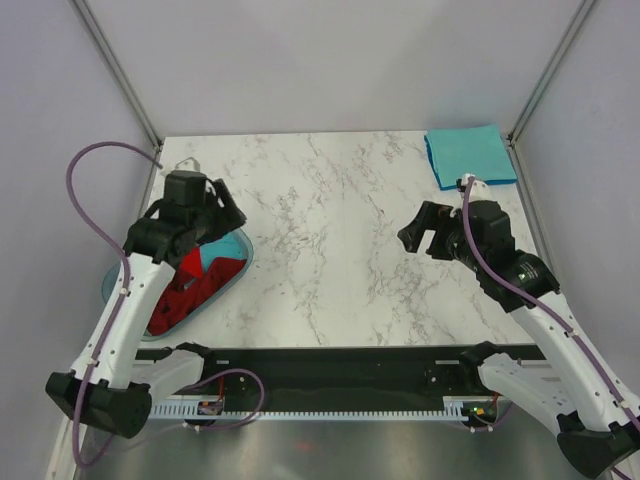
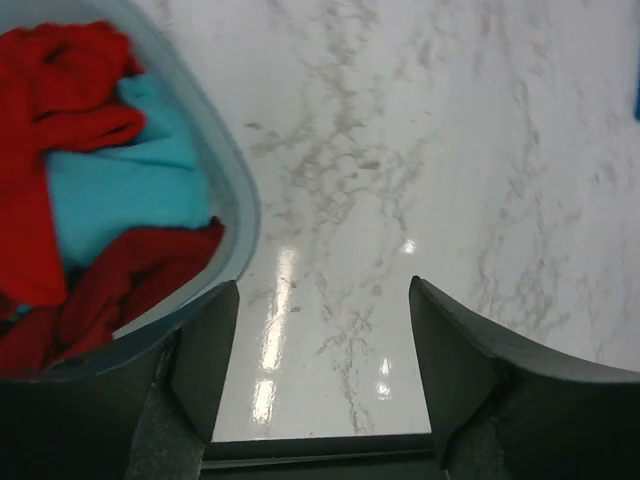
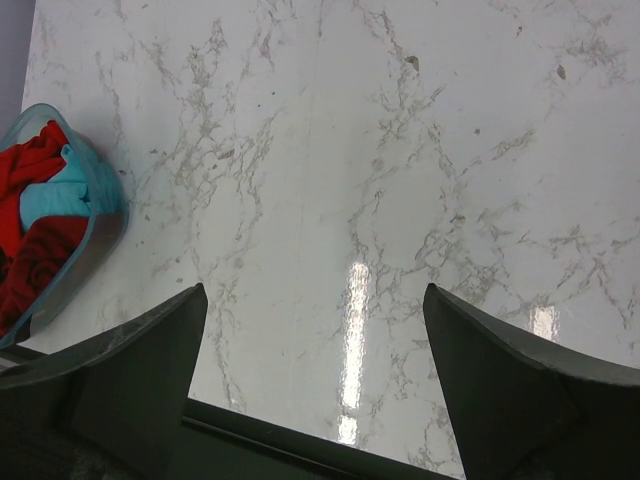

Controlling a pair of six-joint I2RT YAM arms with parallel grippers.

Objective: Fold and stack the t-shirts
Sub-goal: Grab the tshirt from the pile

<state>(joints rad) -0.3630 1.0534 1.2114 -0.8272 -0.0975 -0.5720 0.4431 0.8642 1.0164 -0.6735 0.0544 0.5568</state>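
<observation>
Marbled table (image 1: 330,230) holds a basin (image 1: 243,255) of crumpled t-shirts (image 1: 195,282). Both gaping, the left pincer (image 2: 325,290) hangs at the basin's rim, the right pincer (image 3: 315,290) well away from it. Best pinch one top shirt only.

T-shirts (image 2: 110,190) in basin (image 2: 243,205) (left), folded t-shirt (image 1: 470,155) far right

From above, my left arm (image 1: 125,300) covers much of the basin (image 1: 243,257) and its tees (image 1: 200,285); both wrist views cut the basin off at their left edges.
</observation>
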